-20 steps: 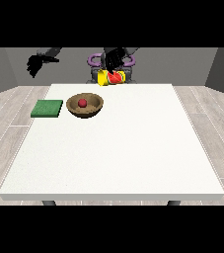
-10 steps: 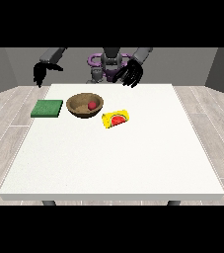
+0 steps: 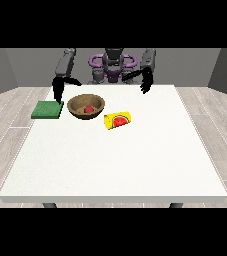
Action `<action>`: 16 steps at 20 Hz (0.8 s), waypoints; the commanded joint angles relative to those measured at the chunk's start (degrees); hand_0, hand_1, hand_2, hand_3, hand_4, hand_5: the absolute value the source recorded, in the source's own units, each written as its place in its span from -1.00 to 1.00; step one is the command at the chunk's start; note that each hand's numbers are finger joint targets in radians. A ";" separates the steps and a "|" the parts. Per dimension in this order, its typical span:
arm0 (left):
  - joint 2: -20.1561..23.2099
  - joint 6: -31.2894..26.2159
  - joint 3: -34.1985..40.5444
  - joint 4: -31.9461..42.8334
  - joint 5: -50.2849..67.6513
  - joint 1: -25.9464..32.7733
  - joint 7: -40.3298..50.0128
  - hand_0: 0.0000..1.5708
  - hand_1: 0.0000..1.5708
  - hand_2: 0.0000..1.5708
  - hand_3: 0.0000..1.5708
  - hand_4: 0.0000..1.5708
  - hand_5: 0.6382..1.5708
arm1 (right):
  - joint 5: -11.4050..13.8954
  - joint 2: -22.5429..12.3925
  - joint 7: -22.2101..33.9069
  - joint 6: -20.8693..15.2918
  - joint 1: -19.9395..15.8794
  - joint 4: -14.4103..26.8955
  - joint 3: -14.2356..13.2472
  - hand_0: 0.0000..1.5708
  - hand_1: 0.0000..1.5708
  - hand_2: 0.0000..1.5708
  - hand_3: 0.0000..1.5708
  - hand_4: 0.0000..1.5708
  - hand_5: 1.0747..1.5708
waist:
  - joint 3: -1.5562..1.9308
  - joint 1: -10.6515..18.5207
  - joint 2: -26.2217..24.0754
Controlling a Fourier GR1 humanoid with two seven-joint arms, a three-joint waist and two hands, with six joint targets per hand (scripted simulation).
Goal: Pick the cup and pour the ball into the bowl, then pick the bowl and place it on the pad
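A yellow cup (image 3: 117, 120) with a red watermelon print lies on its side on the white table (image 3: 115, 160), just right of the bowl. The brown wooden bowl (image 3: 86, 106) holds a red ball (image 3: 88, 109). A green pad (image 3: 48, 109) lies left of the bowl. The hand at the view's left (image 3: 58, 89) hangs above the pad's far right corner with its fingers pointing down, holding nothing. The hand at the view's right (image 3: 146, 81) hangs over the table's far edge, fingers relaxed, well away from the cup.
The robot's torso (image 3: 113, 67) stands behind the table's far edge. The white table stretches wide towards the camera, with a grey plank floor (image 3: 5, 115) round it.
The cup left the hand at the view's right and now lies on the table beside the bowl. Both arms came down; the hand at the view's left dropped towards the pad.
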 commanded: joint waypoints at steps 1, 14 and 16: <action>2.04 -8.05 1.59 -2.44 6.39 5.48 -7.80 -1.00 -1.00 -1.00 -1.00 -1.00 0.98 | 0.39 2.82 -2.02 -3.54 -0.10 2.16 -0.16 -1.00 -1.00 -1.00 -1.00 -0.60 0.99 | 0.31 2.54 0.47; 6.21 -14.00 4.91 -11.13 8.15 6.60 -2.85 -1.00 -1.00 -1.00 -1.00 -1.00 0.99 | -0.60 -1.67 -10.85 -2.76 -9.43 22.85 -2.41 -1.00 -1.00 -1.00 -1.00 -0.74 0.96 | 0.36 2.80 1.32; 6.06 -11.89 7.04 -7.57 7.52 5.14 -9.20 -1.00 -1.00 -1.00 -1.00 -1.00 0.99 | 0.42 -1.30 -14.39 -1.62 -10.39 22.88 -1.06 -1.00 -1.00 -1.00 -1.00 -0.85 0.97 | 0.36 0.70 5.91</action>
